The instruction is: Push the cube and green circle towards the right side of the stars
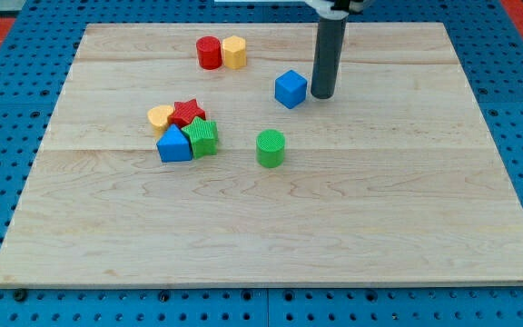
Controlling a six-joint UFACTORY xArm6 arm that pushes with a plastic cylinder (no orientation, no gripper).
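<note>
My tip (321,94) is resting on the wooden board (407,236), just beside the blue cube (290,89), at the cube's 3 o'clock. Whether rod and cube are touching, I cannot tell. The rod is carrying no jaws, so there is nothing open, closed or holding.

The green cylinder (271,148) is standing apart at the cube's 7 o'clock, upright, clear of all other blocks.

A cluster of 4 is sitting well off at the green cylinder's 9 o'clock: red star (187,113), yellow heart-like block (161,116) pressing at its 9 o'clock, green star-like block (202,137) at its 5 o'clock, blue triangular block (173,145) at its 7 o'clock.

At the cluster's 1 o'clock, near the view's top, 2 blocks are standing side by side and touching: red cylinder (209,53), and yellow hexagonal block (234,52) at its 3 o'clock.
</note>
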